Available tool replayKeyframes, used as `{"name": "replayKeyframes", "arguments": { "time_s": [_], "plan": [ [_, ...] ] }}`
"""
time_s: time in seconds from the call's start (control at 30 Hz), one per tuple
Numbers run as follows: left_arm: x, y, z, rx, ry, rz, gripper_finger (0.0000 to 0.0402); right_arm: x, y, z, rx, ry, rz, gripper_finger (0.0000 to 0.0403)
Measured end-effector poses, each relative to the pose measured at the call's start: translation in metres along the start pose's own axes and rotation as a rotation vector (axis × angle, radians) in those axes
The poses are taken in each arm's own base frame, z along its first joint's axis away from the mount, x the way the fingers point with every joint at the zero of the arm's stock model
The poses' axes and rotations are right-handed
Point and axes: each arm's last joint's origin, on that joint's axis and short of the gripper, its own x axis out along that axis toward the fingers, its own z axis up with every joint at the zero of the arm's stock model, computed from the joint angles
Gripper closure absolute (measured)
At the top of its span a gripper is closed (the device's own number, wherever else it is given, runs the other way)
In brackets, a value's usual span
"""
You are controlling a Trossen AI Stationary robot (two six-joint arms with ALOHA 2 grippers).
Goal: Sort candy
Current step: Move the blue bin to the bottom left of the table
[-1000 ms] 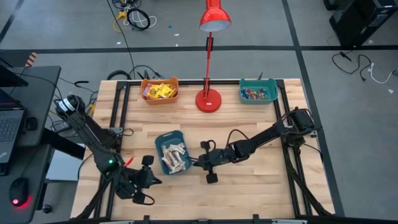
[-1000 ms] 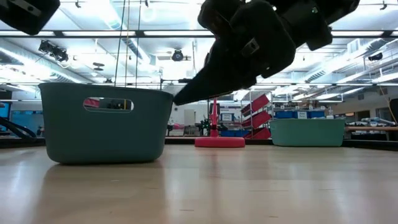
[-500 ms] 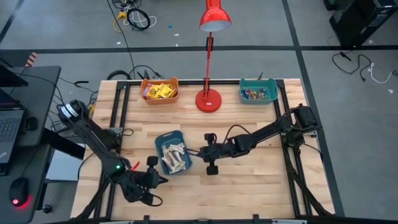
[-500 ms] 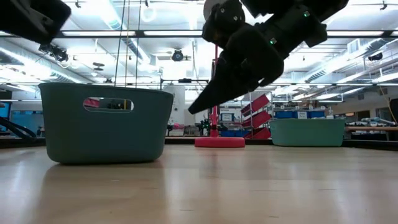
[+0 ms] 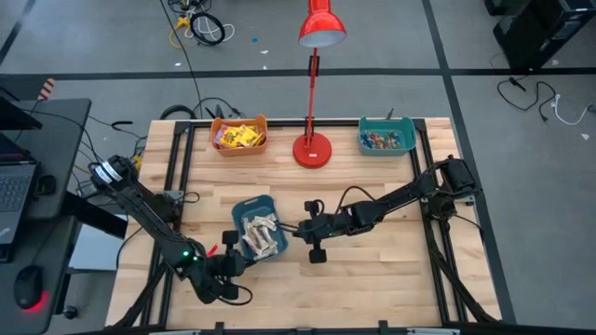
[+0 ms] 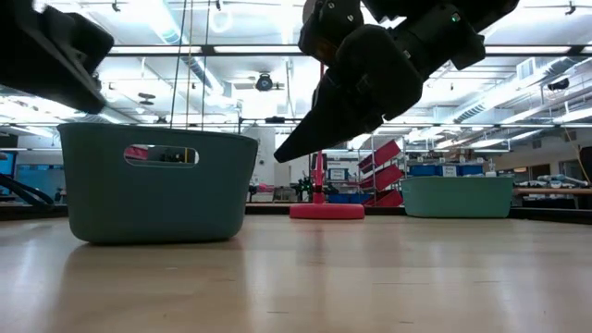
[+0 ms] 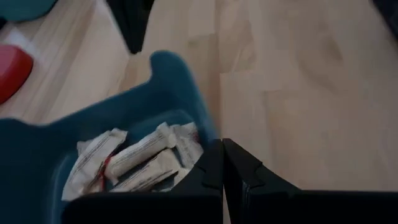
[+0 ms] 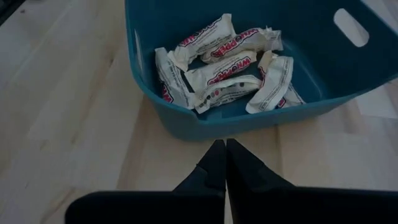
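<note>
Now the right gripper (image 5: 296,229) is being held with its two fingers pressed together and with nothing between them, just beside the right wall of the blue bin (image 5: 238,207), near the middle of the table (image 5: 372,279). The tip is being kept above the wood, as is seen in the low view. The left gripper (image 5: 244,263) is also being held closed and empty, at the front left corner of the same bin, with its fingers (image 7: 214,165) lying right at the rim.

Inside the blue bin a heap of pale wrapped bars (image 8: 217,71) is lying; red print is being shown on the wrappers. At the far edge of the table, yellow packets (image 5: 238,136) are being kept in an orange bin (image 5: 218,148), and small coloured pieces (image 5: 386,140) in a teal bin (image 5: 363,148). Between these two bins a red lamp (image 5: 313,149) is standing on its round base.
</note>
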Motion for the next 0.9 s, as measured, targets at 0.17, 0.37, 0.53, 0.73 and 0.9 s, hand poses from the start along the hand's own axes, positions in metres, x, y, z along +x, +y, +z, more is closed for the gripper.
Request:
{"name": "replayKeyframes", "arguments": {
  "time_s": [0.17, 0.37, 0.53, 0.73, 0.9],
  "plan": [
    [0.007, 0.005, -0.004, -0.02, 0.053, 0.033, 0.0402, 0.0, 0.0, 0.0, 0.002, 0.003, 0.0, 0.0403],
    [0.005, 0.006, -0.007, -0.063, 0.12, -0.022, 0.0402, 0.0, 0.0, -0.002, 0.012, 0.019, -0.001, 0.0403],
    [0.004, 0.007, -0.013, -0.132, 0.235, -0.074, 0.0402, 0.0, 0.0, -0.004, 0.02, 0.038, -0.002, 0.0403],
    [0.002, 0.006, -0.015, -0.147, 0.267, -0.105, 0.0402, 0.0, 0.0, -0.004, 0.021, 0.036, -0.002, 0.0403],
    [0.002, 0.005, -0.016, -0.176, 0.311, -0.152, 0.0402, 0.0, 0.0, -0.002, 0.023, 0.019, 0.0, 0.0403]
  ]
}}
